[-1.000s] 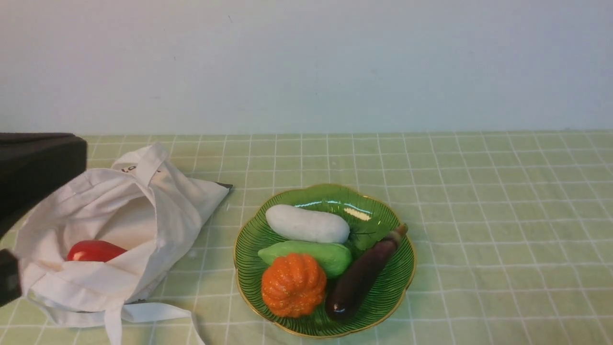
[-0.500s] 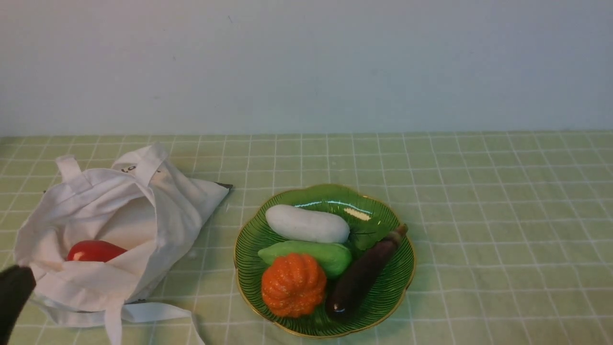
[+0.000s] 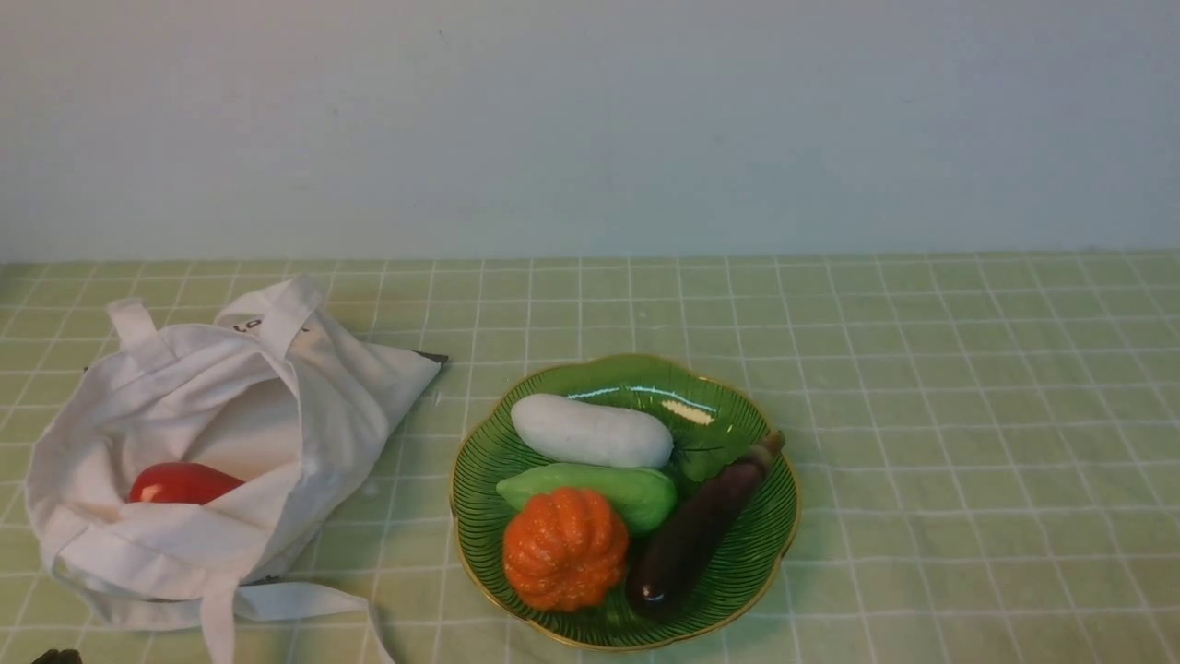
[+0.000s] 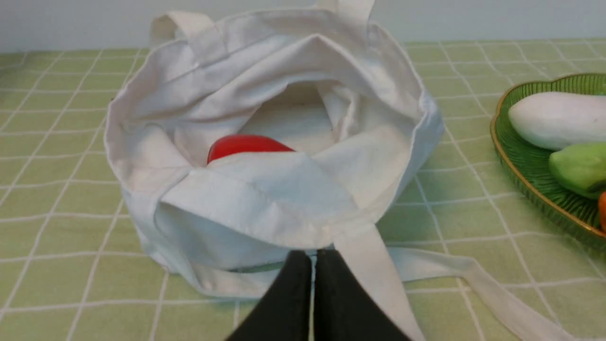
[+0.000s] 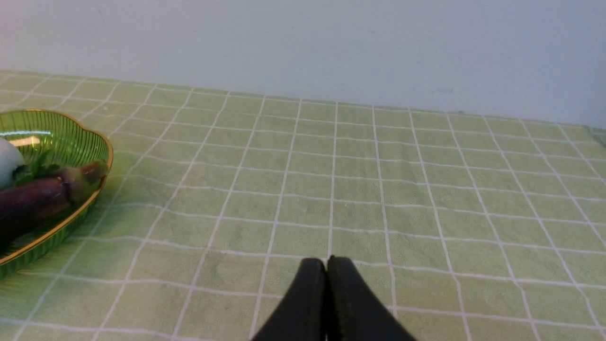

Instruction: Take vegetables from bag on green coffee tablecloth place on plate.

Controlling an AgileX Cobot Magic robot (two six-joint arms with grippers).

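Observation:
The white bag (image 3: 212, 443) lies open on the green coffee tablecloth (image 3: 922, 415) at the left, with a red vegetable (image 3: 182, 483) inside it (image 4: 246, 144). The green plate (image 3: 737, 590) beside it holds a purple eggplant (image 3: 701, 526), a white vegetable (image 3: 590, 432), a green one (image 3: 608, 489) and an orange pumpkin (image 3: 564, 549). My left gripper (image 4: 312, 258) is shut and empty, just in front of the bag's (image 4: 265, 203) mouth, near a strap. My right gripper (image 5: 326, 265) is shut and empty over bare cloth, to the right of the plate (image 5: 71, 222).
The bag's long straps (image 3: 277, 604) trail on the cloth toward the near edge. A pale wall (image 3: 590, 129) closes off the far side of the table. Only a dark sliver of the left arm (image 3: 55, 657) shows at the bottom left in the front view.
The left arm has withdrawn from beside the bag down and out of the front view's left edge. Bag, plate and vegetables have not moved.

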